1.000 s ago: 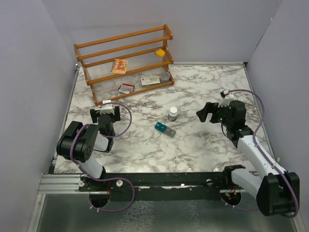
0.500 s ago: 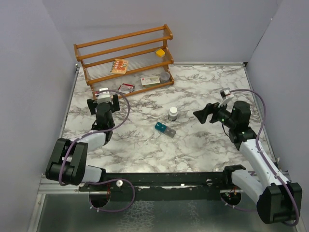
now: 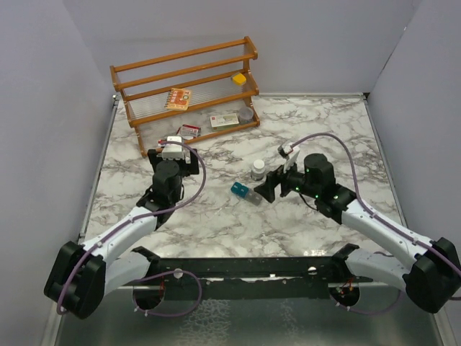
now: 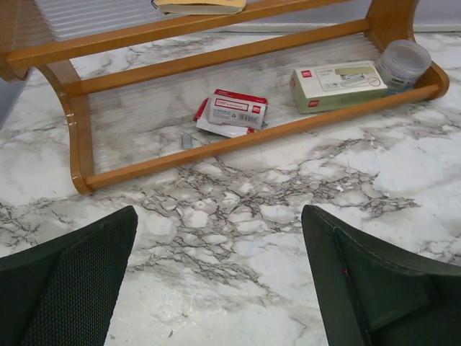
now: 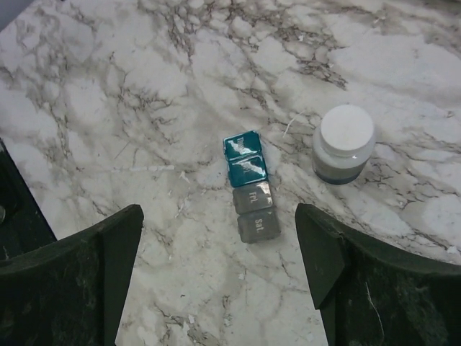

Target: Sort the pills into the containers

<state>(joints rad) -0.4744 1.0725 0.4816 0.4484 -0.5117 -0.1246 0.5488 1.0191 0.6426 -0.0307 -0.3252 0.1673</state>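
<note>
The black left hand [image 3: 176,153] sits left of the middle in the top view, fingers wide apart. Its pale arm reaches up from the lower left. The black right hand [image 3: 270,184] points left near the middle, fingers wide apart, holding nothing.

Cropped, hard to read
The wooden rack [image 4: 238,141] runs off the top edge; grey-lid lettering on the containers [image 5: 250,189] perhaps reads "Sat".

Containers [image 3: 247,192] just before bottle [image 3: 258,170]; rack [image 3: 186,57] behind, far L.

Containers [image 5: 250,184] nr white-cap bottle [image 5: 344,144]
</note>
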